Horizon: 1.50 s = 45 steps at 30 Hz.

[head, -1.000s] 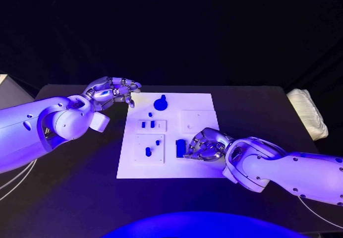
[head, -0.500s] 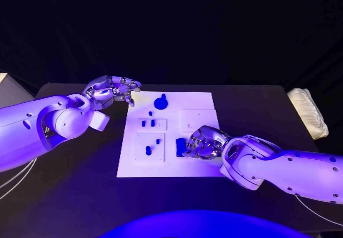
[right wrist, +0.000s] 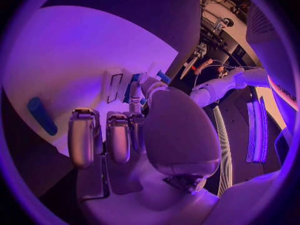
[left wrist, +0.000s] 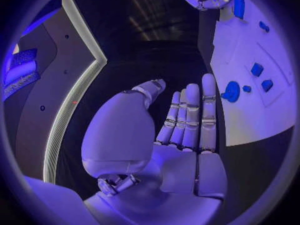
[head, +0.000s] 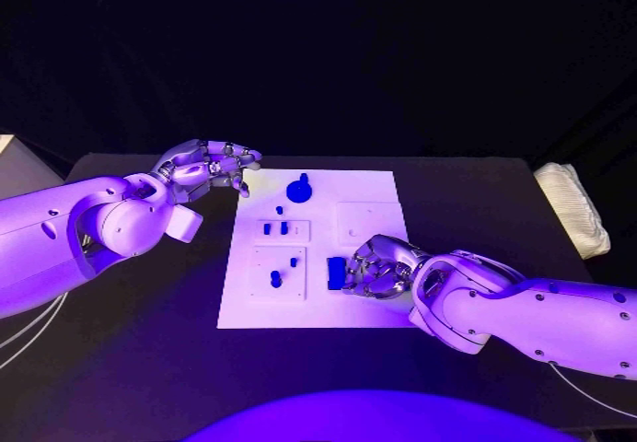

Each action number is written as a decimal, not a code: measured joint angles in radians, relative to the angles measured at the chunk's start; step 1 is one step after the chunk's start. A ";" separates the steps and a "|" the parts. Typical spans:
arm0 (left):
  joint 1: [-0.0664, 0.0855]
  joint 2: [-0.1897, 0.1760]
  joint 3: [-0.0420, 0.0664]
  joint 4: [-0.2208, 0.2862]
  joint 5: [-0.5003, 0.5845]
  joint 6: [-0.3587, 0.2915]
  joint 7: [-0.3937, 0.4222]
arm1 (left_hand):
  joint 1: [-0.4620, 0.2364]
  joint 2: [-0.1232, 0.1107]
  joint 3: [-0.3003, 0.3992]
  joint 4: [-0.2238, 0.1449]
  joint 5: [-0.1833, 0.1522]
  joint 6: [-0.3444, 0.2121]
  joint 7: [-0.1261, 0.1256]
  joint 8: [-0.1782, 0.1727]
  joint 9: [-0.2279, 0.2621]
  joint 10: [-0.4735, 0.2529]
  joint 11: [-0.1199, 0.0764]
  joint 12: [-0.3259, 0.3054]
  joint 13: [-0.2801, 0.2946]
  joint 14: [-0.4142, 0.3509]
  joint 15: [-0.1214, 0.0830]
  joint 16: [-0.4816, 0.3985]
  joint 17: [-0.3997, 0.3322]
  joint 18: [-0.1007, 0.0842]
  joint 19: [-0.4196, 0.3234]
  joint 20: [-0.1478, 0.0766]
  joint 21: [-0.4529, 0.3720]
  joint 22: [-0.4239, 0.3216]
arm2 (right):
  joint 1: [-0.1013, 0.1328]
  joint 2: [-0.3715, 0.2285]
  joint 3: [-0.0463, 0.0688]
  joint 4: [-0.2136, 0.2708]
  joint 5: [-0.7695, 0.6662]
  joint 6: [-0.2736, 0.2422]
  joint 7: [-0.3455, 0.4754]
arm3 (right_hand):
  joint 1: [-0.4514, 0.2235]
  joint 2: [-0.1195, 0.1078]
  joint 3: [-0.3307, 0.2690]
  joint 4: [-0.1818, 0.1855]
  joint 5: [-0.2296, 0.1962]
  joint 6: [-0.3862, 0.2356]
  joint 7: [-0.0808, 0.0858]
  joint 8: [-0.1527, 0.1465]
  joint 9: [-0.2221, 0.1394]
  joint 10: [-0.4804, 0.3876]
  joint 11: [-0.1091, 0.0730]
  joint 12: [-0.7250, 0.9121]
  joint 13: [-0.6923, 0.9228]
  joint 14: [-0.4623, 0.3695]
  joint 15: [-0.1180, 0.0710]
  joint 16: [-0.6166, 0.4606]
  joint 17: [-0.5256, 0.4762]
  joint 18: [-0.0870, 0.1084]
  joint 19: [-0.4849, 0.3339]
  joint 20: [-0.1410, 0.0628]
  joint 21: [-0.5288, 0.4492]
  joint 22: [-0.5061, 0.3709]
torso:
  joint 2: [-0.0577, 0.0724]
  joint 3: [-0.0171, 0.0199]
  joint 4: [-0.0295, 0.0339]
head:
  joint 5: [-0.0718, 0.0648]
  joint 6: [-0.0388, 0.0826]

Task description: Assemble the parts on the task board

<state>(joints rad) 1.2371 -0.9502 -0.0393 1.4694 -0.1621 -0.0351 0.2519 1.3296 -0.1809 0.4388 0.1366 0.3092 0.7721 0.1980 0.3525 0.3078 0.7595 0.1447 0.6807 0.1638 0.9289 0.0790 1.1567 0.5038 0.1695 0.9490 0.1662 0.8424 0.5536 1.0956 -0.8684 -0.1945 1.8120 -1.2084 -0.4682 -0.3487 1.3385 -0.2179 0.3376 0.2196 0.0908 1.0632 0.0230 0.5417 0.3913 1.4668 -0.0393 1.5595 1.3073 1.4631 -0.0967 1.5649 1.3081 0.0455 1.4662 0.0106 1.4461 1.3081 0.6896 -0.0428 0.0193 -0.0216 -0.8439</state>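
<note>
The white task board (head: 372, 221) lies mid-table. A round blue part (head: 300, 191) stands at its far edge, and small blue parts (head: 275, 228) sit in the left plates. An upright blue block (head: 336, 270) stands just left of my right hand (head: 380, 269), which hovers over the board with its fingers curled in. In the right wrist view a blue piece (right wrist: 132, 91) shows by the fingertips of the right hand (right wrist: 134, 135); whether it is pinched is unclear. The blue block (right wrist: 40, 116) lies right by them. My left hand (head: 207, 167) hovers off the board's far left corner, empty, and the left wrist view shows its fingers (left wrist: 190, 117) straight.
A white folded cloth (head: 573, 219) lies at the table's right edge. A pale box corner (head: 6, 152) shows at the far left. The black table (head: 146, 368) has bare room in front of the board.
My right hand has stayed beside the blue block. The left hand has stayed put.
</note>
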 measured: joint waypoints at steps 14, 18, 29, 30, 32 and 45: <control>0.000 0.000 0.000 0.000 0.000 0.000 -0.001 | 0.000 0.000 0.000 0.000 0.000 0.000 0.000 0.000 -0.001 0.000 0.000 0.000 0.000 0.000 0.000 0.000 0.000 0.000 0.000 0.000 0.000 0.000 | 0.000 -0.018 0.000 0.008 0.011 0.013 0.020 | -0.024 -0.023 -0.049 0.029 -0.021 0.004 0.003 0.000 -0.001 0.000 0.000 0.000 0.000 0.000 0.000 0.000 0.000 0.000 0.000 0.000 -0.006 0.000 | 0.000 0.0000 -0.0007 | -0.001 0.000; 0.000 0.000 0.000 0.000 -0.001 0.000 -0.001 | 0.000 0.000 0.000 0.000 0.000 0.000 0.000 0.000 -0.001 0.000 0.000 0.000 0.000 0.000 0.000 0.000 0.000 0.000 0.000 0.000 0.000 0.000 | 0.002 -0.038 0.000 0.018 0.017 0.008 0.031 | -0.033 -0.014 -0.055 0.035 -0.021 0.002 0.005 0.000 -0.005 0.000 0.000 -0.012 0.000 0.000 0.000 0.000 0.000 0.000 0.000 0.000 -0.016 0.000 | 0.000 0.0003 -0.0012 | -0.001 0.002; 0.000 0.000 0.000 0.000 -0.001 -0.001 0.007 | 0.004 0.004 0.000 0.000 0.000 0.000 0.000 0.000 -0.001 0.000 0.000 0.000 0.000 0.000 0.000 0.000 0.000 0.000 0.000 0.000 0.000 -0.001 | 0.055 -0.185 0.004 0.052 0.112 -0.028 0.132 | -0.020 0.000 -0.067 0.041 -0.001 -0.087 0.065 -0.084 -0.042 0.000 0.036 -0.034 0.000 0.003 0.025 0.000 0.000 0.000 0.000 0.019 -0.047 0.000 | -0.001 -0.0006 -0.0021 | -0.011 0.012; 0.000 0.000 0.000 0.000 -0.001 -0.001 0.009 | 0.004 0.004 0.000 0.000 0.000 0.000 0.000 0.000 -0.001 0.000 0.000 0.000 0.000 -0.001 -0.001 0.000 0.000 0.000 0.000 0.000 0.000 -0.001 | 0.057 -0.198 0.004 0.052 0.116 -0.031 0.137 | -0.020 0.000 -0.069 0.040 -0.001 -0.087 0.065 -0.085 -0.042 -0.002 0.038 -0.034 0.000 0.003 0.025 0.000 0.000 0.000 0.000 0.019 -0.047 0.000 | -0.001 -0.0012 -0.0021 | -0.013 0.014; 0.000 0.000 0.000 0.000 -0.001 -0.001 0.015 | 0.004 0.004 -0.004 0.004 0.000 0.000 0.000 0.004 -0.001 0.000 0.000 0.004 0.000 -0.004 -0.004 0.000 0.000 0.000 0.000 0.000 -0.004 -0.003 | 0.060 -0.230 0.004 0.048 0.121 -0.036 0.144 | -0.020 0.000 -0.073 0.042 -0.001 -0.088 0.066 -0.089 -0.044 0.000 0.043 -0.038 0.000 0.000 0.029 0.000 0.000 0.000 0.000 0.019 -0.051 0.000 | -0.001 -0.0018 -0.0022 | -0.018 0.017; -0.001 -0.001 0.000 0.004 0.001 0.000 0.042 | 0.004 0.004 -0.004 0.004 0.000 -0.004 0.004 0.004 -0.001 0.000 0.000 0.004 0.000 -0.011 -0.004 0.000 -0.003 0.000 0.000 0.000 -0.008 -0.006 | 0.033 -0.323 -0.004 0.037 0.087 -0.087 0.133 | -0.025 -0.006 -0.161 0.065 0.022 -0.101 0.070 -0.116 -0.048 0.002 0.052 -0.115 0.001 0.004 0.040 -0.027 0.000 0.000 0.000 0.033 -0.129 -0.001 | 0.001 -0.0006 -0.0035 | -0.030 0.027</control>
<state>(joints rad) 1.2364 -0.9510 -0.0393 1.4730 -0.1614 -0.0352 0.2937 1.3338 -0.1767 0.4345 0.1408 0.3092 0.7684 0.2016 0.3561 0.3071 0.7595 0.1448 0.6847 0.1638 0.9182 0.0752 1.1567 0.5012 0.1695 0.9489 0.1663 0.8344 0.5477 1.1287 -1.1919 -0.1984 1.8488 -1.1218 -0.5553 -0.2161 1.3133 -0.2238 0.1765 0.2846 0.1128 0.9626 0.0934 0.4255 0.3433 1.4685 0.0129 1.4440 1.3081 1.4668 -0.0569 1.5379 1.3077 0.0454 1.4662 0.0434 1.3172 1.3075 0.6904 -0.0433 0.0158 -0.0514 -0.8166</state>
